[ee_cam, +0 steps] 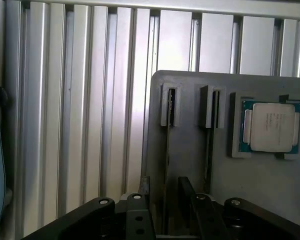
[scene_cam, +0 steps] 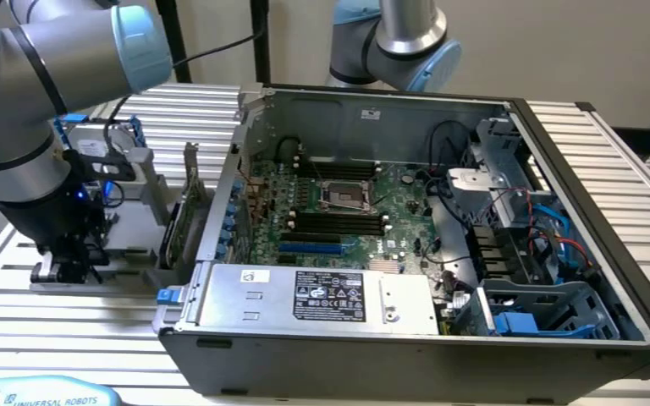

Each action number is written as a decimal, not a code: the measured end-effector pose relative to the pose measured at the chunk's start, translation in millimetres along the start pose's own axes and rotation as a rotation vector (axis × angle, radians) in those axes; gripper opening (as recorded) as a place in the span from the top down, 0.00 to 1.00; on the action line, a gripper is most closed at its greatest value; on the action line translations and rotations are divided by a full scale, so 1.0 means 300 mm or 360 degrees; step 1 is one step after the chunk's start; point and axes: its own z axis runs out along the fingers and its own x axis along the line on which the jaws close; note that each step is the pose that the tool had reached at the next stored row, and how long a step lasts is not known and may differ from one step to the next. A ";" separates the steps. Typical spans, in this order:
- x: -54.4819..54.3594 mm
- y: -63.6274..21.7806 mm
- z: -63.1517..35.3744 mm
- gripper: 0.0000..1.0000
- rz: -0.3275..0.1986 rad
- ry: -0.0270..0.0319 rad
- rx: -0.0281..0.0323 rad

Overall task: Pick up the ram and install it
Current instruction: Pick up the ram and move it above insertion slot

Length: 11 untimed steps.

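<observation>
Two rams stand on edge in the slots of a grey holder [ee_cam: 190, 100]; from the wrist view each is seen edge-on as a thin dark line. My gripper [ee_cam: 165, 194] is open, with its black fingers [ee_cam: 186, 192] on either side of the nearer ram [ee_cam: 167, 145] and a gap on both sides. The second ram [ee_cam: 209, 150] stands parallel beside it. In the exterior view my gripper [scene_cam: 65, 264] hangs low over the holder [scene_cam: 133, 224], to the exterior view's left of the open computer case [scene_cam: 415, 338]. The black memory slots [scene_cam: 331, 222] lie on the motherboard inside.
A square silver processor chip [ee_cam: 271, 126] sits in a recess of the holder beside the rams. A green expansion card [scene_cam: 179, 222] stands upright between holder and case. The ribbed aluminium table [ee_cam: 80, 100] surrounds the holder. A second arm's base [scene_cam: 399, 42] rises behind the case.
</observation>
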 end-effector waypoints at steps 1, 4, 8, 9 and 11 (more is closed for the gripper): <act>0.004 0.000 0.006 0.64 0.0000 -0.00028 0.00005; 0.012 0.000 0.016 0.64 0.0000 -0.00184 0.00011; 0.012 0.000 0.017 0.64 -0.0001 -0.00327 -0.00006; 0.013 0.000 0.017 0.64 -0.0001 -0.00344 -0.00018; 0.013 0.002 0.017 0.64 -0.0001 -0.00374 -0.00046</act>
